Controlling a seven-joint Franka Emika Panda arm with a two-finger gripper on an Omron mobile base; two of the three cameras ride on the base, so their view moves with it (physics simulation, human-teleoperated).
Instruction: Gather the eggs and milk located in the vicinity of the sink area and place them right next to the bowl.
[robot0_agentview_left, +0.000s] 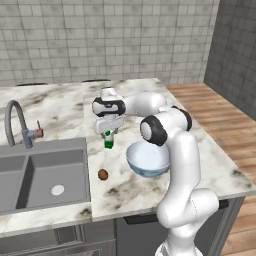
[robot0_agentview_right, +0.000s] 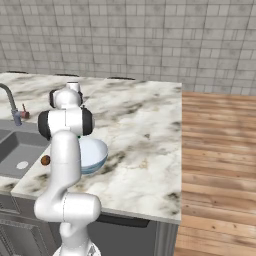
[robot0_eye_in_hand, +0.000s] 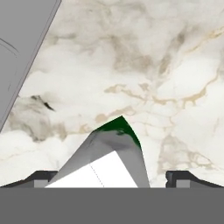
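your gripper (robot0_agentview_left: 108, 134) holds the milk (robot0_agentview_left: 108, 141) between its fingers above the counter (robot0_agentview_left: 145, 187), beside the bowl (robot0_agentview_left: 148, 160); the egg (robot0_agentview_left: 103, 174) lies near the sink (robot0_agentview_left: 42, 175).

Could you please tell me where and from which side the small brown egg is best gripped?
The small brown oval egg lies bare on the marble counter, between the grey sink and the pale blue bowl. Probably best to come straight down and close the pincer across its narrow middle.
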